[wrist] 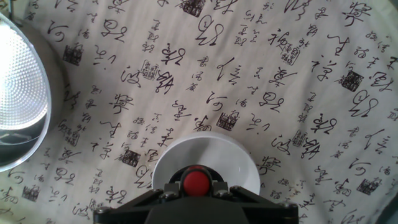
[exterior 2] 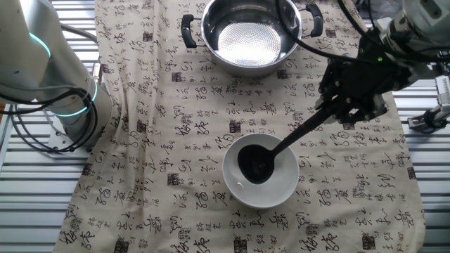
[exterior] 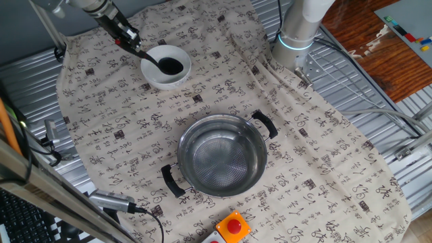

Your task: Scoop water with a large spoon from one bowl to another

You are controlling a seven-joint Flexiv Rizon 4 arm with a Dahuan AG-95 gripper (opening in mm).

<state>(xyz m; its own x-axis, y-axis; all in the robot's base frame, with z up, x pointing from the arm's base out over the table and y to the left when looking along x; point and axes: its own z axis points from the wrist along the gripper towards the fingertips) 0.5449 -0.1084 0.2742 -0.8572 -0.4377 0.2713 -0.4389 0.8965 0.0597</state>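
Note:
The black ladle (exterior: 167, 65) has its round scoop down inside the small white bowl (exterior: 151, 75). In the other fixed view the scoop (exterior 2: 255, 164) sits in the white bowl (exterior 2: 235, 187) and the thin handle runs up right to my gripper (exterior 2: 336, 109). My gripper (exterior: 126, 38) is shut on the ladle's handle. In the hand view the handle's red tip (wrist: 196, 182) shows between the fingers, above the white bowl (wrist: 186, 152). The steel pot (exterior: 223, 155) with two black loop handles stands apart, nearer the front; it also shows in the other fixed view (exterior 2: 251, 35) and at the left edge of the hand view (wrist: 18, 93).
A cloth printed with black characters (exterior: 317, 148) covers the table. A red button on an orange box (exterior: 233, 226) sits at the front edge. The arm's base (exterior: 297, 34) stands at the back right. A metal tool with cable (exterior: 111, 202) lies at the front left.

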